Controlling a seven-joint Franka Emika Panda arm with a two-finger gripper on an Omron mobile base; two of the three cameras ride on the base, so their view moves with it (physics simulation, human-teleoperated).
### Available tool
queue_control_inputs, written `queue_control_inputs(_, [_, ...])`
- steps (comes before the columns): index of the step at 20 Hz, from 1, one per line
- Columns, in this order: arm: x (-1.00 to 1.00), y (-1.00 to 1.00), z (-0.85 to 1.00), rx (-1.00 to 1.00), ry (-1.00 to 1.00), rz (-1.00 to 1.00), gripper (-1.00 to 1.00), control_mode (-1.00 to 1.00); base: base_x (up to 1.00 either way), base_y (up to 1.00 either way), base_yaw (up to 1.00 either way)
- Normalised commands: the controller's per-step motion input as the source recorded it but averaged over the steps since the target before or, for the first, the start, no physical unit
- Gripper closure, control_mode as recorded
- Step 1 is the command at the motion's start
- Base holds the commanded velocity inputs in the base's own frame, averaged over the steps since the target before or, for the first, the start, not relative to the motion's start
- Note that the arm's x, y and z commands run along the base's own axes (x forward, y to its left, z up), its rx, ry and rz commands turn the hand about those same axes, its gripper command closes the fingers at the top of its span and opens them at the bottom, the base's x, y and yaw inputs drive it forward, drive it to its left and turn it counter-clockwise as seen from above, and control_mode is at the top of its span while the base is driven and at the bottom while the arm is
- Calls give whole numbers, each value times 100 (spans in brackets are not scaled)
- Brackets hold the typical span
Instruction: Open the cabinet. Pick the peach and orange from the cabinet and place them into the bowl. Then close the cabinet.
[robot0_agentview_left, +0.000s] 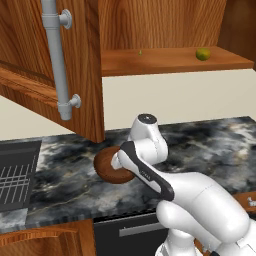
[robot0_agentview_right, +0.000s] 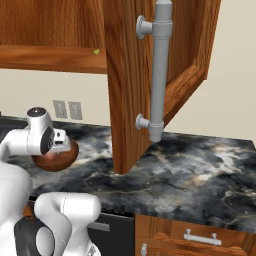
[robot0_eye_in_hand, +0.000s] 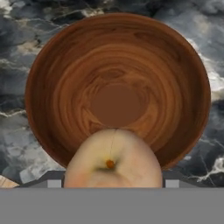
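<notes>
One fruit, the peach (robot0_eye_in_hand: 111, 161), sits pinched between our gripper (robot0_eye_in_hand: 112, 183) fingers, directly above the bowl (robot0_eye_in_hand: 57, 65) on the counter; straight down lies its hollow, while the orange (robot0_agentview_left: 202, 54) waits on the cabinet (robot0_agentview_left: 165, 60) shelf

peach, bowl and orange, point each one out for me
peach (robot0_eye_in_hand: 113, 159): hand view, its pale skin near the stem dimple.
bowl (robot0_eye_in_hand: 117, 105): hand view, flat inner bottom.
orange (robot0_agentview_left: 202, 54): left base view, middle of the fruit on the cabinet shelf.
</notes>
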Motion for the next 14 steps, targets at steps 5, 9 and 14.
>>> queue_control_inputs(5, [3,7,-20,0,2,0,100,-100,0,0,0])
queue_control_inputs(9, [6,8,-18,0,3,0,100,-100,0,0,0])
queue_control_inputs(14, [8,7,-13,0,4,0,100,-100,0,0,0])
